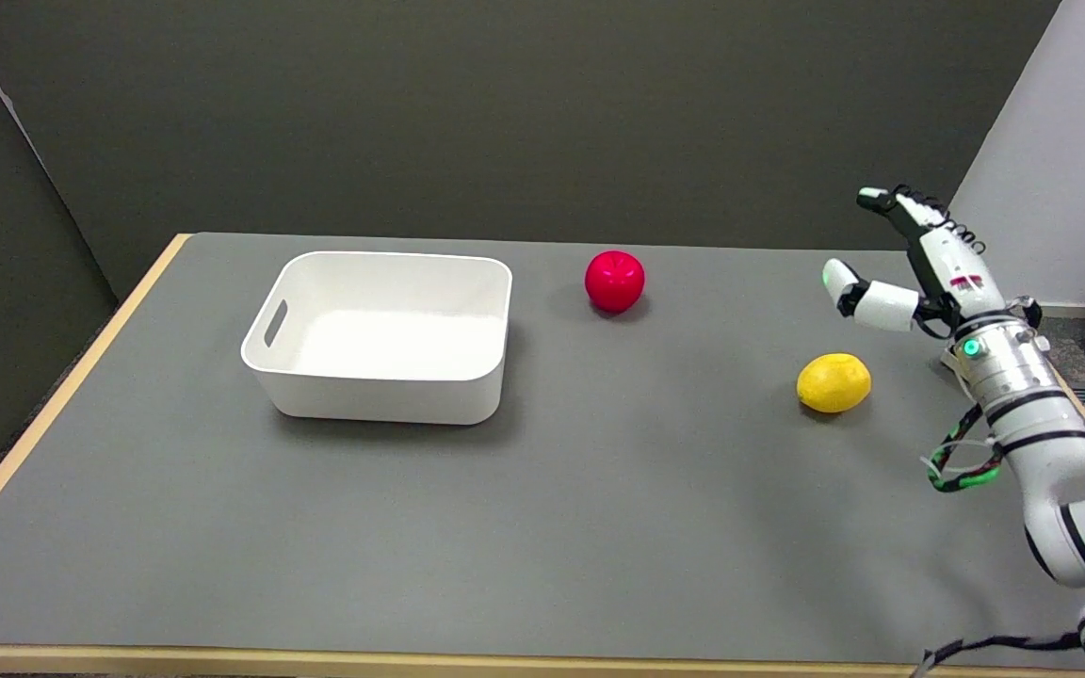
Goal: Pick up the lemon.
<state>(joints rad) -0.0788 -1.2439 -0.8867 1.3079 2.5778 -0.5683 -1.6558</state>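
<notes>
yellow lemon point(833, 382) lying on the grey bench point(599, 508) toward its right side, on its side, untouched. just beyond and to the right of it, raised off the bench — the right hand point(914, 268), black and white, fingers spread apart and stretched up and away toward the far wall, thumb point(858, 297) angled out to the left above the lemon's far side; nothing gripped, nothing touched, a clear gap between thumb and fruit. behind the hand, a silver wrist point(1004, 372) with a small green light, then the white arm point(1060, 490) with black bands running down to the lower right corner, a loop of green and black cable point(962, 466) hanging beside it. farther back, near the middle of the bench's far edge, a red round fruit point(614, 280), well apart from the lemon. to the left of that, a white rectangular bin point(382, 395) with rounded corners and a slot handle in its left wall — standing upright, inside bare white. pale wooden edging point(53, 395) along the bench's left and near sides, dark grey wall behind, a lighter panel point(1060, 160) at the upper right.
</notes>
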